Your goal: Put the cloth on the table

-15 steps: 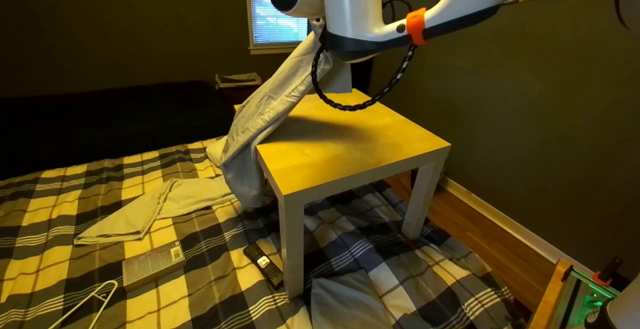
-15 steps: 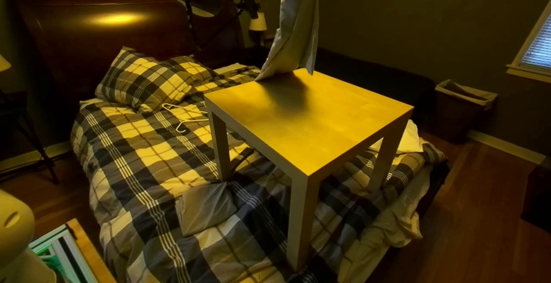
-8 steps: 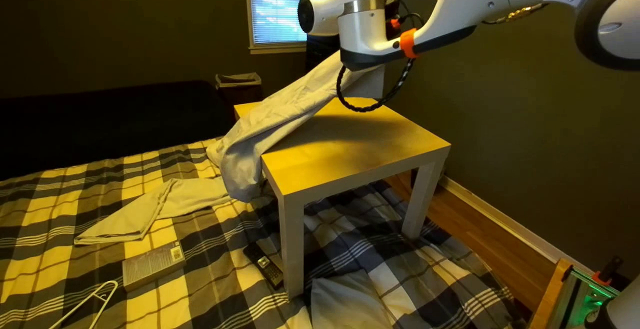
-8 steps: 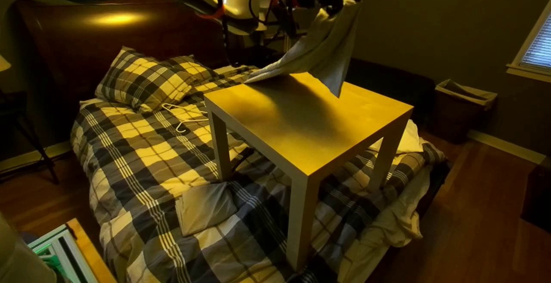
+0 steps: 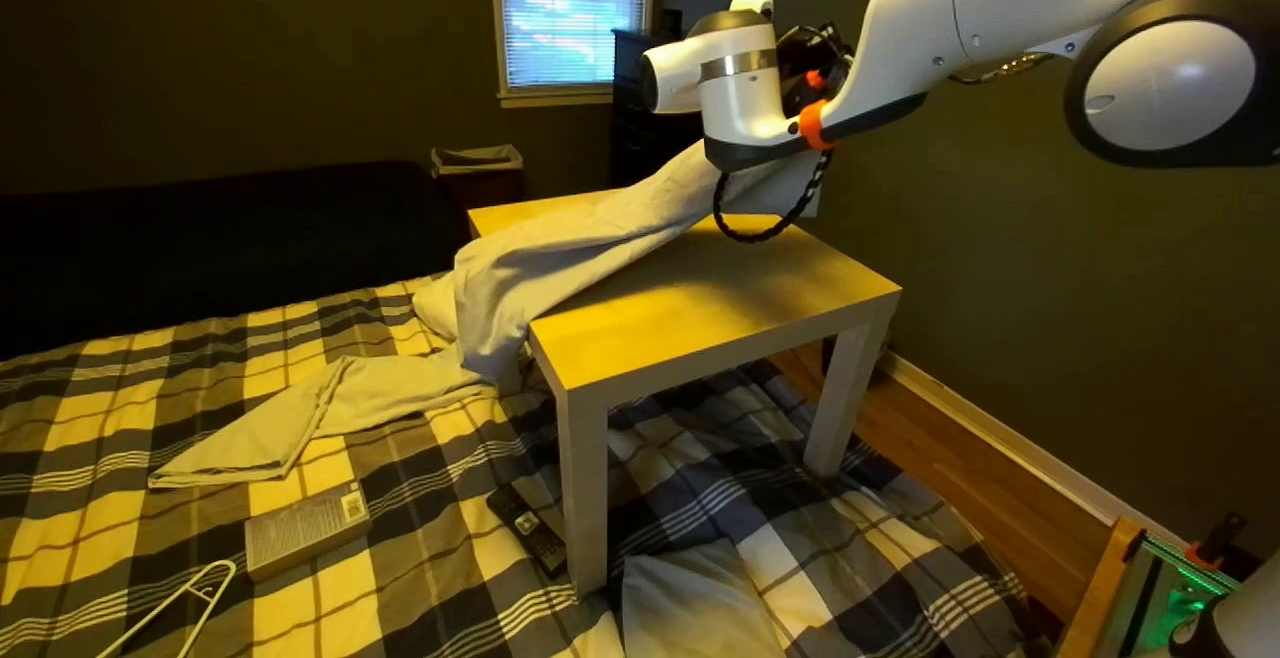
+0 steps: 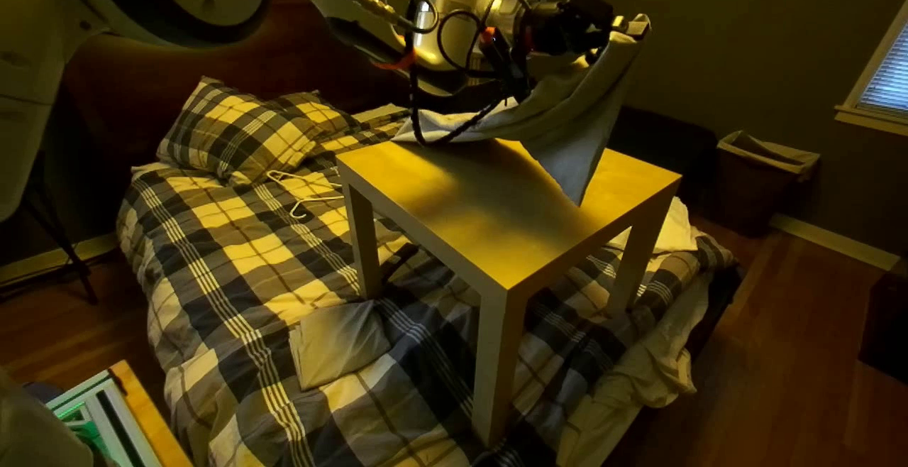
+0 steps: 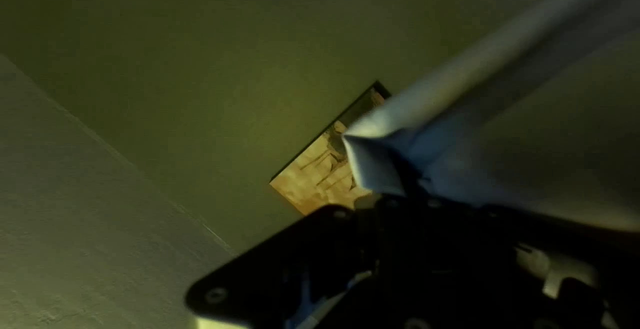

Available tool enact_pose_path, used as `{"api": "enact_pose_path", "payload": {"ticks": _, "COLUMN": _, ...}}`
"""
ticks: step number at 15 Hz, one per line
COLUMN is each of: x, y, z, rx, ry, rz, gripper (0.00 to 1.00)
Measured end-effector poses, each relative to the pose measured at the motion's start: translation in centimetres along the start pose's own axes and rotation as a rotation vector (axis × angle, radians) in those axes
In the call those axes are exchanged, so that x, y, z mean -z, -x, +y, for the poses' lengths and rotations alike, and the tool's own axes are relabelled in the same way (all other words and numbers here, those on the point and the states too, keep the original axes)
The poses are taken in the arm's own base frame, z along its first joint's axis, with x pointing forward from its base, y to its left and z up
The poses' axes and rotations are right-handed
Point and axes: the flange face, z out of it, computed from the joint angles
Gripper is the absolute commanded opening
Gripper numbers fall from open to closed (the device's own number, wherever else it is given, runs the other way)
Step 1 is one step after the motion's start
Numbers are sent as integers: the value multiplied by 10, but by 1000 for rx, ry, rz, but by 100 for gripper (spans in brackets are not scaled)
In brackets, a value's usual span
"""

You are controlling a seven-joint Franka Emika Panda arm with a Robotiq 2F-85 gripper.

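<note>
The cloth [image 5: 610, 223], pale and rumpled, is stretched from the gripper across the far-left part of the table [image 5: 720, 298]. Its trailing part hangs over the table's left edge to the bed. In an exterior view, the cloth [image 6: 589, 112] droops from the gripper in folds, its lower corner at or just above the yellowish table top [image 6: 489, 218]. My gripper [image 6: 630, 25] is above the table, shut on the cloth's end. In an exterior view the arm hides the gripper. In the wrist view, the cloth [image 7: 450, 94] extends from the dark, blurred fingertips [image 7: 395, 196].
The table stands on a plaid bedspread [image 5: 410, 528]. On it lie a pale fabric [image 5: 340, 403], perhaps joined to the cloth, a folded cloth [image 5: 700, 603], a box [image 5: 305, 530], a remote [image 5: 528, 530] and a hanger [image 5: 200, 593]. A wall [image 5: 1080, 288] stands beyond the table.
The arm has lowered and moved across the table toward the wall side, drawing the cloth farther over the top. The hanging part has risen along the left edge. The table has not moved.
</note>
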Motion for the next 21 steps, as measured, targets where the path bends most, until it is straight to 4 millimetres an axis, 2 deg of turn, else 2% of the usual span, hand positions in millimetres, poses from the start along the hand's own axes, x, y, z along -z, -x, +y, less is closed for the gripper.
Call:
{"api": "enact_pose_path", "payload": {"ticks": 9, "x": -47, "y": 8, "z": -30, "rx": 42, "ry": 123, "rz": -40, "gripper": 0}}
{"api": "enact_pose_path", "payload": {"ticks": 10, "x": -50, "y": 8, "z": -33, "rx": 41, "ry": 133, "rz": -35, "gripper": 26}}
{"api": "enact_pose_path", "payload": {"ticks": 11, "x": -53, "y": 8, "z": -35, "rx": 41, "ry": 141, "rz": -30, "gripper": 27}}
{"api": "enact_pose_path", "payload": {"ticks": 12, "x": -54, "y": 7, "z": -37, "rx": 43, "ry": 147, "rz": -27, "gripper": 32}}
{"api": "enact_pose_path", "payload": {"ticks": 15, "x": -54, "y": 1, "z": -33, "rx": 69, "ry": 144, "rz": -33, "gripper": 56}}
{"api": "enact_pose_path", "payload": {"ticks": 18, "x": -45, "y": -19, "z": -13, "rx": 118, "ry": 133, "rz": -29, "gripper": 79}}
{"api": "enact_pose_path", "payload": {"ticks": 21, "x": -26, "y": -42, "z": 16, "rx": 203, "ry": 60, "rz": -26, "gripper": 99}}
